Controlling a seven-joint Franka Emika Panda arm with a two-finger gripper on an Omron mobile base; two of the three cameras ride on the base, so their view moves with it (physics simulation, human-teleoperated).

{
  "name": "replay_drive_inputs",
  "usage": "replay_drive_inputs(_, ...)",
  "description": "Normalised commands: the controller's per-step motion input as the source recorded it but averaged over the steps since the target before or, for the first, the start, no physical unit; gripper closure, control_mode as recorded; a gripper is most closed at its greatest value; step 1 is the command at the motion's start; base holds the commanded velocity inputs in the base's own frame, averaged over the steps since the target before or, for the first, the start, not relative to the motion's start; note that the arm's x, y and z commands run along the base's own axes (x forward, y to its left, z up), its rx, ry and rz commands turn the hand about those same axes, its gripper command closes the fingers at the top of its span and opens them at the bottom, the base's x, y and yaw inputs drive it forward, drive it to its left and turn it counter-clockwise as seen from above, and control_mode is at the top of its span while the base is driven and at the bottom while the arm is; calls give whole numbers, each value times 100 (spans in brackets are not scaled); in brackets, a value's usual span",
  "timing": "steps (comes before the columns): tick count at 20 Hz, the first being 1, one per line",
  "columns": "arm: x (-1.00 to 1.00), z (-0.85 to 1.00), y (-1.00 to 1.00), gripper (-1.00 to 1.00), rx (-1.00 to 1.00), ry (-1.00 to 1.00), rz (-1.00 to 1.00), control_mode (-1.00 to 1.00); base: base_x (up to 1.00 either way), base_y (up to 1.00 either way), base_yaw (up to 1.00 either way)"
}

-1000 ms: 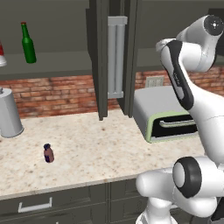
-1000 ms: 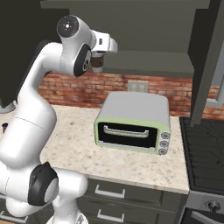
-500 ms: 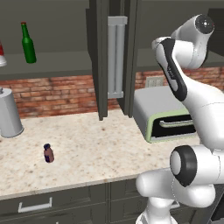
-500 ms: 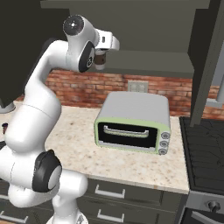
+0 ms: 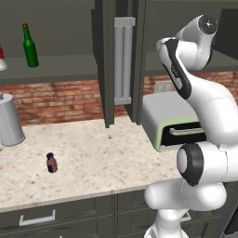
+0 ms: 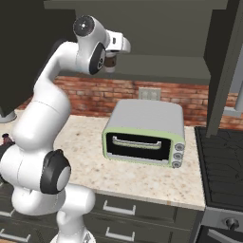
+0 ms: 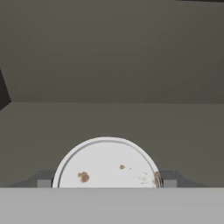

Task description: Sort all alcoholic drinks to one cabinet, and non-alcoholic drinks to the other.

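My gripper [image 6: 111,56] is shut on the white-lidded coffee cup [image 6: 110,63], holding it at shelf height inside the open right-hand cabinet [image 6: 166,64]. The cup's white lid [image 7: 106,162] sits between my fingertips [image 7: 43,182] in the hand view, with the dark cabinet interior behind it. In the left-hand cabinet [image 5: 60,65] a slim green bottle [image 5: 29,46] stands on the shelf. A white bottle with a red cap [image 5: 2,62] is cut off by the frame's left edge. The tiny purple bottle [image 5: 51,163] stands on the counter [image 5: 102,162].
Two open cabinet doors with a pale bar handle [image 5: 123,60] jut out between the cabinets. A grey metal canister [image 5: 9,122] stands at the counter's left. A toaster oven [image 6: 142,130] sits under the right cabinet, beside a stove [image 6: 223,156]. Another open door [image 6: 227,61] hangs right.
The arm has shifted slightly towards the right-hand cabinet, carrying the coffee cup a little further in. The bottles have not moved.
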Motion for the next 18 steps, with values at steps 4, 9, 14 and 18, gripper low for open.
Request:
replay_drive_inputs(4, 33, 0, 5, 100, 0, 0, 0, -100, 0, 0, 0)
replay_drive_inputs(9, 32, -1, 5, 100, 0, 0, 0, -100, 0, 0, 0)
replay_drive_inputs(14, 32, -4, 6, 100, 0, 0, 0, -100, 0, 0, 0)
replay_drive_inputs(18, 30, -7, 7, 100, 0, 0, 0, -100, 0, 0, 0)
